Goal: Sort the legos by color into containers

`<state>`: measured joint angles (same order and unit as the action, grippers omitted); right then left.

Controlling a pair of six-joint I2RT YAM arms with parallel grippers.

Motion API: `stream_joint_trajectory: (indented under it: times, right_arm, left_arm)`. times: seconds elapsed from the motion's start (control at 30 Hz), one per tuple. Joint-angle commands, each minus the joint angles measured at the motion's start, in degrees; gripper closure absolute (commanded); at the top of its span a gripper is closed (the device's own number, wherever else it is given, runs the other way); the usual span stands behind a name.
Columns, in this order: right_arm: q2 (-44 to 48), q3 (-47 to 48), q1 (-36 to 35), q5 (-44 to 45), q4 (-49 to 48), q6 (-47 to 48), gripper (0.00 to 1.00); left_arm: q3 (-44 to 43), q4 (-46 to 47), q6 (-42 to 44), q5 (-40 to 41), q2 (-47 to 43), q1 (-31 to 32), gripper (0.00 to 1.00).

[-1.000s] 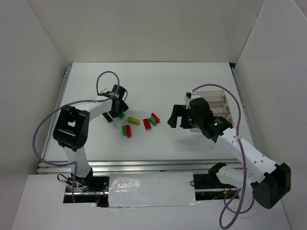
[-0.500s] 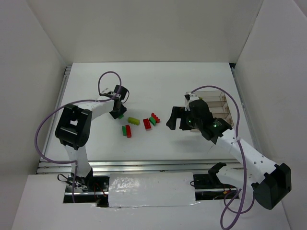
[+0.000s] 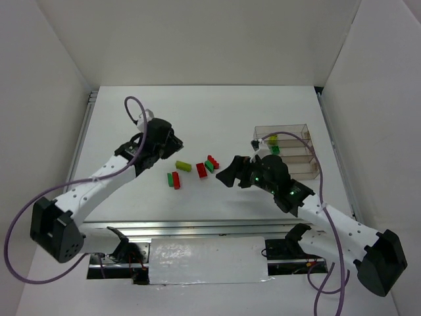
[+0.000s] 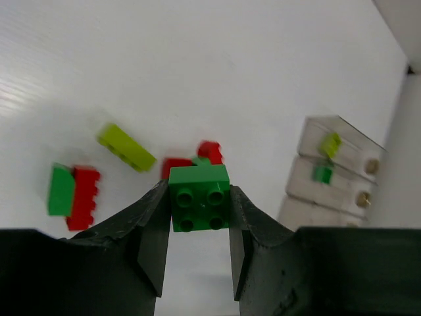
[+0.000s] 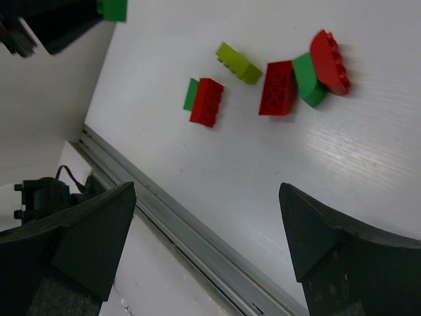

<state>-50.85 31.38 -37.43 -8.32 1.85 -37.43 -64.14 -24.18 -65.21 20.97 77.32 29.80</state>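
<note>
My left gripper (image 4: 197,201) is shut on a dark green lego (image 4: 198,179), held above the table; from overhead this gripper (image 3: 172,143) hangs left of the loose legos. On the table lie a yellow-green brick (image 3: 183,166), a red and green pair (image 3: 173,179), and a red brick (image 3: 201,170) touching a green (image 3: 208,166) and a red one (image 3: 213,160). The clear containers (image 3: 295,133) stand at the right, with a yellow-green brick (image 3: 272,141) and a green brick (image 3: 275,150) inside. My right gripper (image 3: 231,174) hovers open between the trays and the pile, empty (image 5: 205,191).
White walls close in the table on three sides. A metal rail (image 5: 197,237) runs along the near edge, below the right gripper. The purple cables (image 3: 131,108) loop above both arms.
The left gripper shut on the green brick beside the pile and lifted it off the table. The right gripper moved left, away from the trays and toward the loose bricks.
</note>
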Motion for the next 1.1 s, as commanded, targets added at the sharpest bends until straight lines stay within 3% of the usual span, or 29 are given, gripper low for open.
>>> stream_joint_trajectory:
  times: [0.0, 0.17, 0.43, 0.53, 0.63, 0.77, 0.83, 0.87, 0.93, 1.0, 1.03, 1.07]
  right_arm:
    - [-0.6, -1.5, -4.5, 4.7, -15.7, -3.0, 0.04]
    - [-6.1, -0.3, -12.2, 17.7, -24.3, -0.8, 0.04]
    - [-13.6, 2.3, -17.8, 22.2, -34.0, 0.3, 0.06]
    - [-14.9, 2.6, -19.1, 25.4, -35.5, 0.4, 0.11]
    - [-14.5, 0.9, -19.1, 28.9, -38.7, 0.1, 0.27]
    - [-15.1, 2.3, -19.1, 29.3, -38.2, 1.0, 0.38]
    - [-15.8, 2.5, -19.1, 28.4, -38.7, 1.5, 0.52]
    - [-15.9, 2.2, -19.1, 28.1, -39.3, 1.6, 0.65]
    - [-16.0, 1.7, -19.1, 27.0, -41.2, 1.9, 0.67]
    - [-15.9, 1.1, -19.3, 26.5, -42.2, 2.1, 0.83]
    - [-15.9, 0.9, -19.2, 26.8, -42.1, 2.0, 0.98]
    - [-15.9, 0.8, -19.3, 27.1, -41.9, 2.0, 1.00]
  left_arm:
    - [5.6, 3.8, -6.1, -4.6, -6.1, 4.8, 1.00]
    - [7.8, 6.3, -12.9, -4.6, -11.1, 13.0, 1.00]
    - [5.4, 6.6, -14.6, -3.3, -12.4, 17.4, 1.00]
    - [6.1, 7.7, -14.7, -4.7, -12.1, 17.7, 1.00]
    - [7.1, 8.9, -15.1, -5.6, -12.4, 18.2, 1.00]
    - [7.4, 9.4, -15.4, -5.9, -12.6, 19.2, 1.00]
    - [8.0, 10.2, -15.6, -6.1, -12.5, 19.9, 1.00]
    - [8.1, 10.9, -15.6, -6.4, -12.4, 20.1, 1.00]
    - [8.0, 11.1, -15.7, -6.5, -12.0, 20.7, 1.00]
    - [7.7, 10.9, -15.6, -6.4, -11.4, 21.1, 1.00]
    - [7.6, 11.0, -15.3, -6.5, -11.3, 21.1, 1.00]
    - [7.5, 10.9, -15.1, -6.2, -11.3, 21.1, 0.99]
